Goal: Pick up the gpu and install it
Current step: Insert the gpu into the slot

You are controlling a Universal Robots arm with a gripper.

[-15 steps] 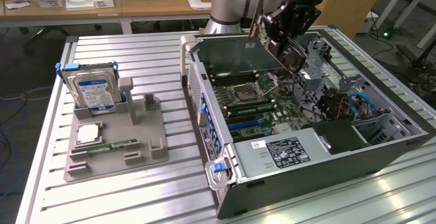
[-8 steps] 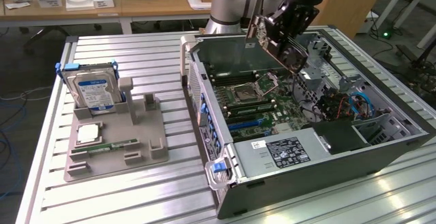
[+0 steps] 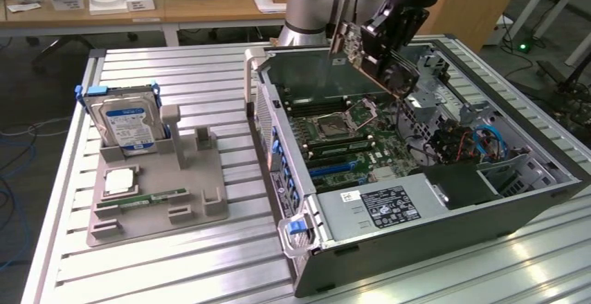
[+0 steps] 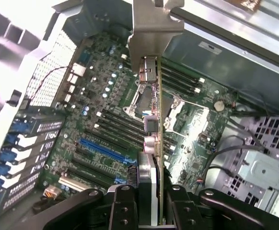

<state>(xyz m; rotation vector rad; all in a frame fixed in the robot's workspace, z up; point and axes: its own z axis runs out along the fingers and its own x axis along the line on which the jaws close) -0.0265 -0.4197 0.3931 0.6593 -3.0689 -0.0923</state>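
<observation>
My gripper (image 3: 392, 37) is shut on the gpu (image 3: 374, 58), a thin dark card that hangs tilted in the air over the open computer case (image 3: 277, 145). In the wrist view the gpu (image 4: 152, 120) runs edge-on away from my black fingers (image 4: 125, 206), and its silver-grey bracket (image 4: 151, 28) is at the far end. The motherboard (image 3: 347, 134) lies below the card and apart from it. Its blue expansion slot (image 4: 101, 149) and the black slots beside it have nothing in them. The processor socket (image 4: 142, 98) lies under the card.
In the exterior view's left a grey fixture (image 3: 198, 179) holds the silver hard drive (image 3: 129, 127) upright and a green memory stick (image 3: 152, 198) flat. Inside the case are a power supply (image 3: 388, 207), a drive cage (image 4: 261, 167) and cables (image 3: 461, 145). A wooden desk (image 3: 166, 3) stands behind the slatted table.
</observation>
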